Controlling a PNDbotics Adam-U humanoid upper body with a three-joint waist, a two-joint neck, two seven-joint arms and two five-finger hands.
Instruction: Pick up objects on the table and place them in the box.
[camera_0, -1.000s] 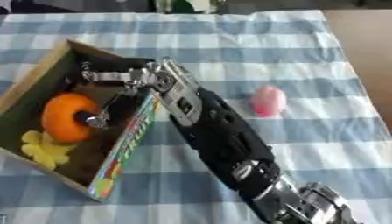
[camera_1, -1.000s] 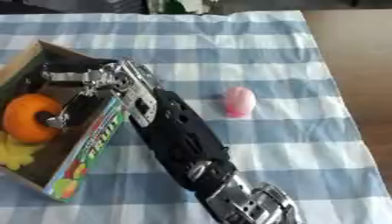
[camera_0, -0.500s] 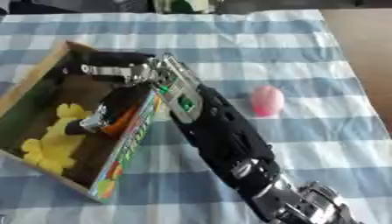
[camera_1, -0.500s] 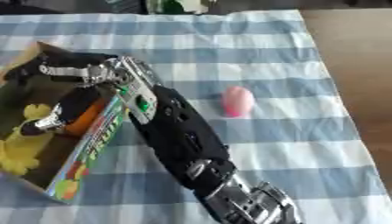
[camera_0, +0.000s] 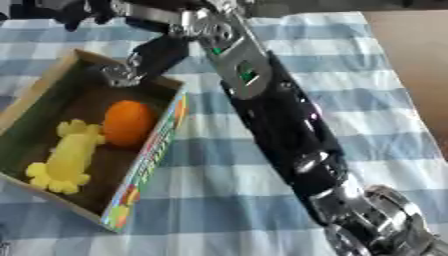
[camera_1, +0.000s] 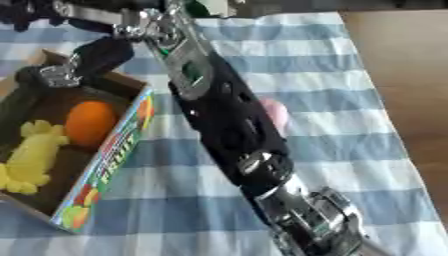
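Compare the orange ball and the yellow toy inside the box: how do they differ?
The orange ball is round and smooth, while the yellow toy is long with lobed ends. The orange ball lies nearer the box's printed side wall; the yellow toy lies along the opposite, plain wall. The orange ball is compact; the yellow toy stretches further along the floor. Both rest inside the box, touching each other.

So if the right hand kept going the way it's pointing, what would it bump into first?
The right hand reaches up and left, above the box's far corner. Straight on, it would likely pass over that corner to bare tablecloth. Its height is unclear, so it might clip the box rim.
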